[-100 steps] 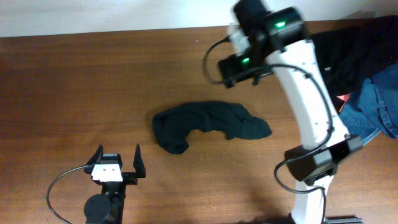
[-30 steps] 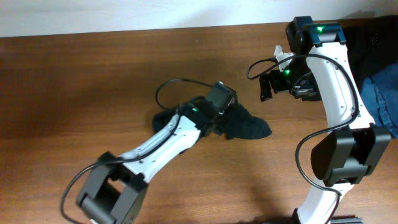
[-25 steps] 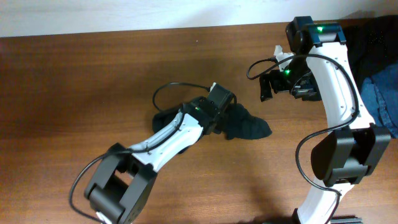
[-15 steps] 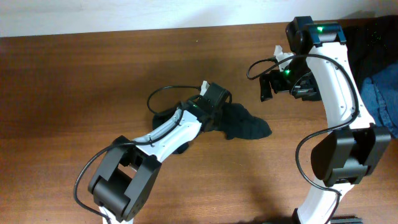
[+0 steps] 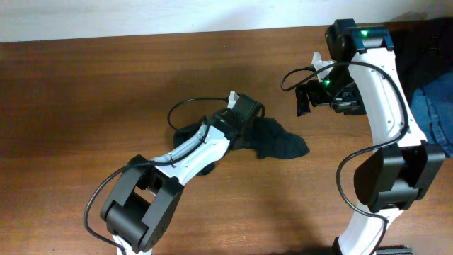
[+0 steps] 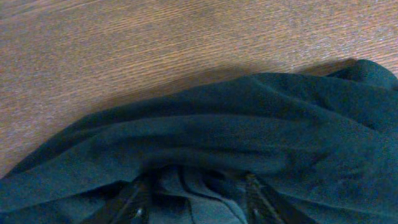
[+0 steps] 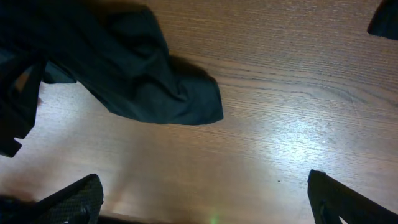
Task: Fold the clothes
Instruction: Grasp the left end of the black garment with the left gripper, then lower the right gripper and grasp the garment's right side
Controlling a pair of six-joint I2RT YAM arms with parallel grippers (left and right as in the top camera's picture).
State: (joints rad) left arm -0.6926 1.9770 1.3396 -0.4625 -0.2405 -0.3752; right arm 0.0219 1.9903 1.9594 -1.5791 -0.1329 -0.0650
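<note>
The clothes [image 5: 282,146] lie as a crumpled black bundle on the middle of the wooden table [image 5: 85,106]. My left gripper [image 5: 248,127] is pressed down into the bundle's upper middle. In the left wrist view its fingers [image 6: 134,202] stand apart, sunk in the fabric [image 6: 249,124], with a raised fold between them [image 6: 194,202]. My right gripper [image 5: 304,99] hovers above bare wood just right of the shirt, wide open and empty. In the right wrist view its fingertips [image 7: 74,199] frame bare table [image 7: 205,193], with the shirt's right end [image 7: 143,81] beyond them.
A pile of other garments, blue denim [image 5: 432,120] and dark cloth [image 5: 417,49], lies at the table's right edge beside the right arm. The left arm's black cable [image 5: 185,106] loops over the shirt's left side.
The left arm came from its rest spot at the front onto the shirt, then slid slightly left along it in the last second. The right arm swung right earlier and has since held still.
</note>
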